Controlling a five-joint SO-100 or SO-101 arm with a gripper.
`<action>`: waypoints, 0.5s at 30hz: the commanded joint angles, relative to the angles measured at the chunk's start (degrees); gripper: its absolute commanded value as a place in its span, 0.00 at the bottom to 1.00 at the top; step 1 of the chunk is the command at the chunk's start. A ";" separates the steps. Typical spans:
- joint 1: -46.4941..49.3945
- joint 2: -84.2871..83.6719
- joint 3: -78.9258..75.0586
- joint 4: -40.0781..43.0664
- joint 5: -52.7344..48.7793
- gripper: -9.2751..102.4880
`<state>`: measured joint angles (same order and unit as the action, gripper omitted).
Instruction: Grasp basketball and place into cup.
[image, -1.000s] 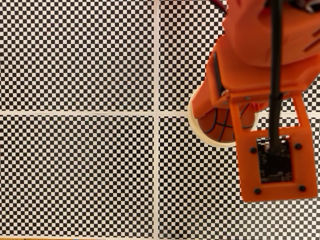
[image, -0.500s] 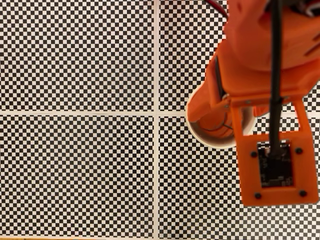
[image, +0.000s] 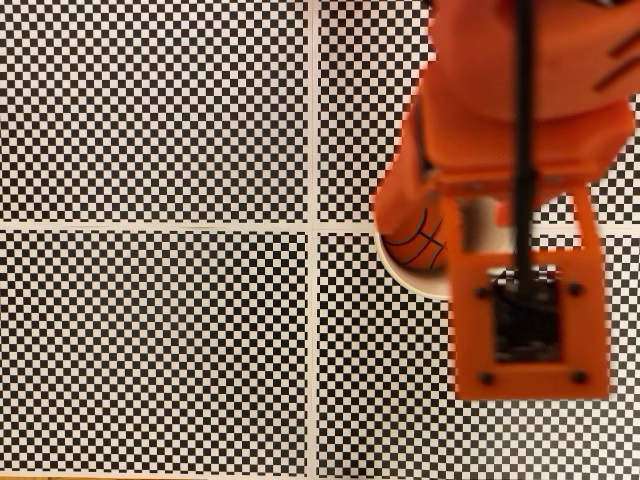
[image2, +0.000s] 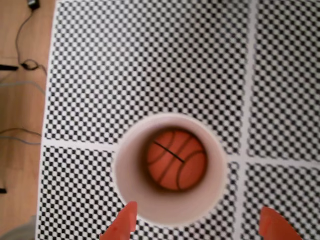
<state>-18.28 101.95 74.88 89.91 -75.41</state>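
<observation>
In the wrist view the orange basketball (image2: 176, 160) with black seams lies at the bottom of the cream-white cup (image2: 131, 172), which stands upright on the checkered mat. My gripper (image2: 200, 227) hangs above the cup's near rim. It is open, and its two orange fingertips (image2: 122, 225) stand wide apart with nothing between them. In the fixed view my orange arm (image: 520, 100) and its camera mount cover most of the cup (image: 408, 274). A slice of the basketball (image: 420, 240) shows inside the rim.
A black-and-white checkered mat (image: 160, 340) with white dividing lines covers the table. Past its left edge in the wrist view, bare wood (image2: 22, 100) carries thin dark cables. The arm's black cable (image: 522, 150) runs down to the camera mount.
The arm and its camera mount have shifted left in the fixed view and look blurred. The ball was partly in view beside the orange finger half a second ago, and it still is.
</observation>
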 joint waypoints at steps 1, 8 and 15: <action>2.55 6.06 2.11 1.32 -1.23 0.31; 11.60 18.72 11.51 1.76 -8.00 0.28; 19.69 30.67 20.04 1.32 -13.36 0.24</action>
<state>-1.23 129.11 93.43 91.58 -87.01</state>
